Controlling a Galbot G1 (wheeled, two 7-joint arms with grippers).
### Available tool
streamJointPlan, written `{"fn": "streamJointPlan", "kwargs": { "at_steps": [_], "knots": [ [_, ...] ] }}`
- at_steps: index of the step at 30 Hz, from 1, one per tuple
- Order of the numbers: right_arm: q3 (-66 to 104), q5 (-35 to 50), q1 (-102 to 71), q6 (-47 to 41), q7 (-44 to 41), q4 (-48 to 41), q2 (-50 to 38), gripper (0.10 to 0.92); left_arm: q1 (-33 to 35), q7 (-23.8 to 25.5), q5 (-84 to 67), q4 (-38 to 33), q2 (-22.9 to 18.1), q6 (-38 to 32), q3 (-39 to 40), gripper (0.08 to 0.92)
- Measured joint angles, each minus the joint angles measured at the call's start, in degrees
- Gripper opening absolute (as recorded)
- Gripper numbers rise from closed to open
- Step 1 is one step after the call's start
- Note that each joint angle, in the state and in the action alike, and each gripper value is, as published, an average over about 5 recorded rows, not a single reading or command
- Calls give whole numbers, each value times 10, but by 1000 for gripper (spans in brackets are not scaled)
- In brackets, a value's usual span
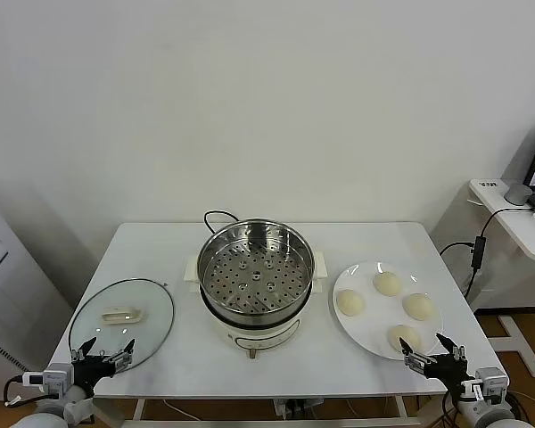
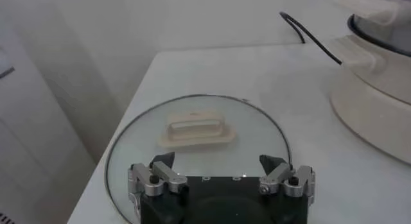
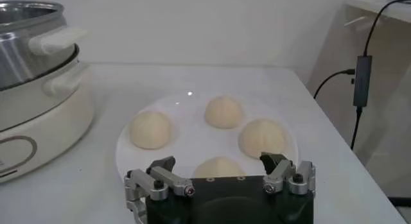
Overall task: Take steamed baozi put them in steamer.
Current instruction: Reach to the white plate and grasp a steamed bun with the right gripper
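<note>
Several cream-white steamed baozi lie on a white plate point(image 1: 366, 332) at the right: one nearest the steamer point(image 1: 349, 302), one at the back point(image 1: 387, 283), one on the right point(image 1: 418, 306) and one at the front point(image 1: 405, 337). The steel steamer point(image 1: 256, 272) with its perforated tray stands mid-table on a cream base. My right gripper point(image 1: 433, 348) hovers open at the table's front right edge, just short of the front baozi point(image 3: 218, 168). My left gripper point(image 1: 103, 349) is open at the front left, over the near rim of the glass lid point(image 1: 123, 319).
The glass lid point(image 2: 196, 148) with its white handle point(image 2: 196, 130) lies flat at the left. A black cord point(image 1: 216, 217) runs behind the steamer. A side desk point(image 1: 517, 214) with a laptop and hanging cable stands off to the right.
</note>
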Motion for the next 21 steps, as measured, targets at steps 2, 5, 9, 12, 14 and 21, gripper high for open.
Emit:
{"fn": "streamJointPlan", "kwargs": {
  "at_steps": [2, 5, 9, 12, 14, 21],
  "knots": [
    [1, -5, 2, 0, -2, -2, -1, 823, 0, 0, 0, 0, 0, 0, 0, 823],
    [2, -30, 13, 2, -10, -9, -7, 823, 0, 0, 0, 0, 1, 0, 0, 823],
    [-2, -94, 44, 10, -26, -29, -20, 823, -1, 0, 0, -1, 1, 2, 0, 823],
    [-9, -166, 76, 24, -42, -50, -33, 823, -1, 0, 0, -5, 0, 4, 0, 823],
    [-15, -220, 100, 37, -53, -66, -43, 823, -2, 0, 0, -7, -1, 6, 0, 823],
    [-42, -393, 189, 84, -118, -129, -79, 823, -3, -1, 4, -17, -8, 12, 0, 823]
  ]
}}
